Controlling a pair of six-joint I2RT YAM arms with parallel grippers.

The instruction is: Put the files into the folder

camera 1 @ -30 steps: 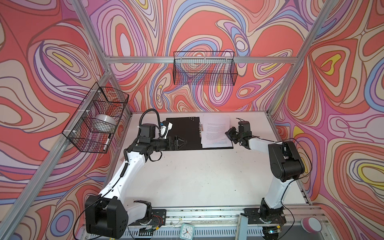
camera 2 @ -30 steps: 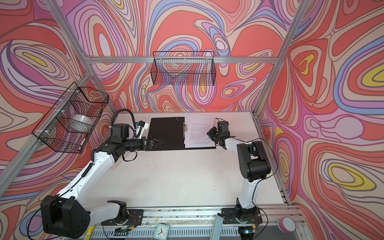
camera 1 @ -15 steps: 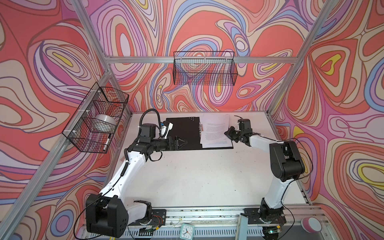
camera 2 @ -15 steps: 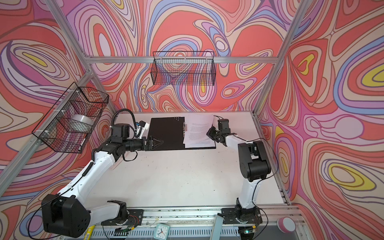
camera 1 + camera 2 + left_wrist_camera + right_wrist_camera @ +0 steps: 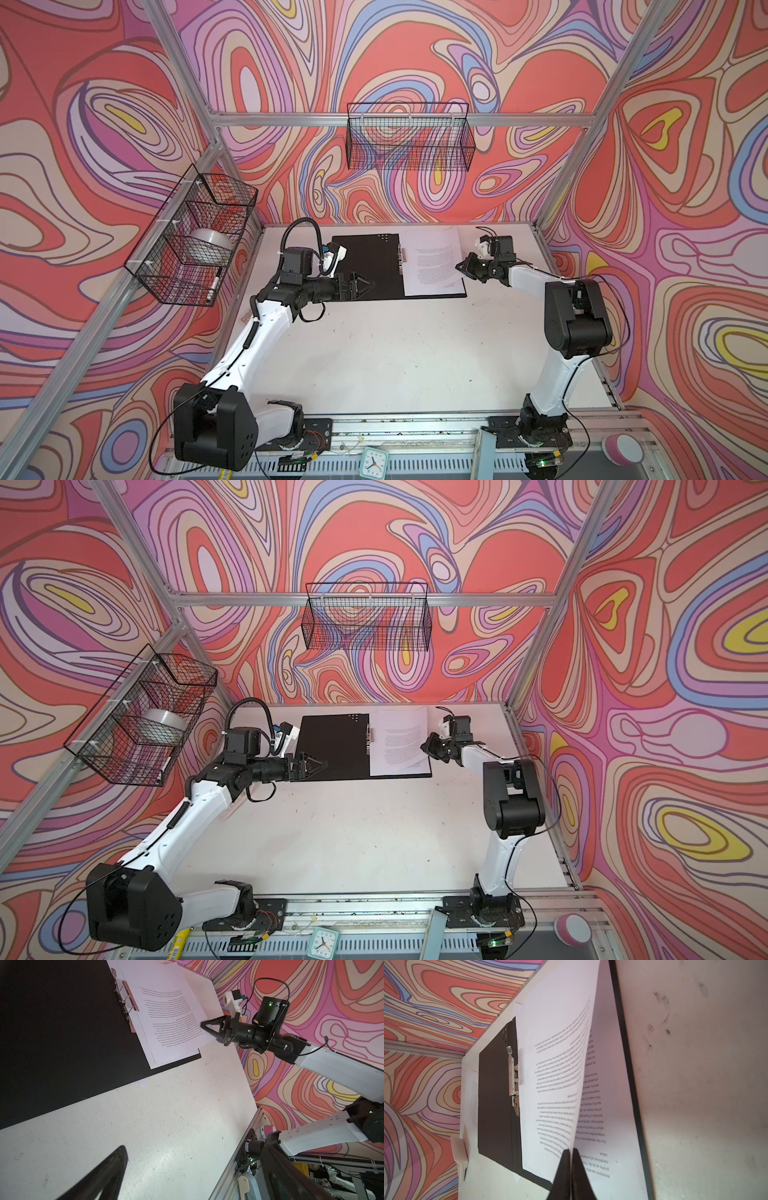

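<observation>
Right gripper (image 5: pixel 569 1150) was pinched shut on the files (image 5: pixel 554 1064), with the top sheet's edge raised. A second sheet (image 5: pixel 610 1105) lay flat beneath, two counted, on one open folder (image 5: pixel 365 257). One clip (image 5: pixel 511 1072) sat beyond. Left gripper (image 5: pixel 368 285) was farthest, spread wide and empty.

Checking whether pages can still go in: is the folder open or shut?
Open. The folder lies spread flat, black inside facing up, its spine clip exposed, with sheets on its right half.
</observation>
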